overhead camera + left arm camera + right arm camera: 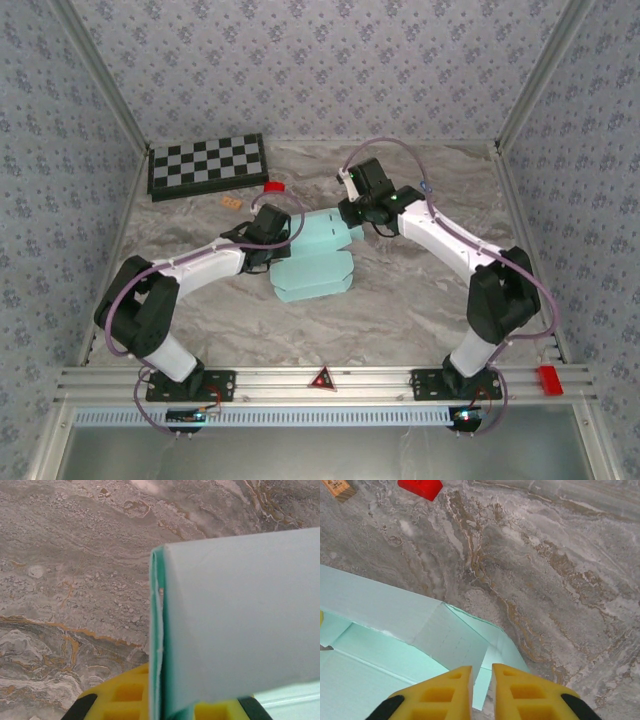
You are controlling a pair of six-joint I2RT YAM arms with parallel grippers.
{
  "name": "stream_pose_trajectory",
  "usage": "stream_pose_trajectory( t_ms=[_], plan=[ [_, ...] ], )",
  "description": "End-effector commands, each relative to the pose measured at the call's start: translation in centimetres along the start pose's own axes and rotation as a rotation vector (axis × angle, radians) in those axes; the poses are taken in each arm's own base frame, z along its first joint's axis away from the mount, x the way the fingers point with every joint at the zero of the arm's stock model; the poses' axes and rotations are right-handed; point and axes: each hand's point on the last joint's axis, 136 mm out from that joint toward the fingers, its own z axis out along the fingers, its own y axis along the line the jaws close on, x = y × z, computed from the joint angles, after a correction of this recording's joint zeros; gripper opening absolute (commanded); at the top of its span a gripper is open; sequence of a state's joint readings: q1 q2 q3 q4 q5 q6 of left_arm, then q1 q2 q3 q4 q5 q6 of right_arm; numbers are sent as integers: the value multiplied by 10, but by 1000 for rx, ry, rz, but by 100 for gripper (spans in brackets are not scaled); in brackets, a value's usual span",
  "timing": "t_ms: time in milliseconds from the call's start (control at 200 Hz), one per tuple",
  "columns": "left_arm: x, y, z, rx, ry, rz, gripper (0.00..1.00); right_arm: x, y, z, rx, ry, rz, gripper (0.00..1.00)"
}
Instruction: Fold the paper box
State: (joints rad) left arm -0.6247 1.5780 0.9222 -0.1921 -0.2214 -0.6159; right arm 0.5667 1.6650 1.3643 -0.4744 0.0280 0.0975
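Saw the paper box (pixel 312 265) lying a little behind the middle of the bench (pixel 420 300), pale blue and half folded. Saw its rounded flaps spread flat along the near edge.

Up close in the left wrist view, saw one side of the paper box (pixel 240 620) standing up, its thin edge running straight up and down. Found the left claw (pixel 288 238) closed tight on that side, with yellow fingers (pixel 125 700) on both sides of the edge.

Found the right claw (pixel 352 222) at the far right corner of the box. Saw it shut almost all the way, its yellow fingers over the edge of a small flap of the paper box (pixel 380 625).

Just past the far edge, spotted a red block (pixel 273 186) and a small wooden tile (pixel 231 201), close to the box but not touching it. Spotted a checkerboard (pixel 208 165) in the far left corner, well apart from the box.

Saw bare bench to the right of the box and in front of it, between the two arms. Saw patterned walls closing in the left, right and back sides, and a metal rail (pixel 380 378) along the near edge.
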Motion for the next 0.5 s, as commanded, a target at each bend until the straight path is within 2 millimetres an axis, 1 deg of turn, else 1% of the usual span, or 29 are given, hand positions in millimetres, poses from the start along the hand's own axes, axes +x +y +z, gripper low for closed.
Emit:
stream_pose_trajectory(
  t_ms=[0,250,495],
  plan=[
    [-8,-11,-3,24,-2,-16,0,7,-2,9,-10,35,40,16],
    [-11,-13,-4,32,-2,-24,0,11,-1,23,-23,62,47,15],
    [-12,-17,-3,46,4,-67,0,17,13,30,-106,67,75,13]
  ],
)
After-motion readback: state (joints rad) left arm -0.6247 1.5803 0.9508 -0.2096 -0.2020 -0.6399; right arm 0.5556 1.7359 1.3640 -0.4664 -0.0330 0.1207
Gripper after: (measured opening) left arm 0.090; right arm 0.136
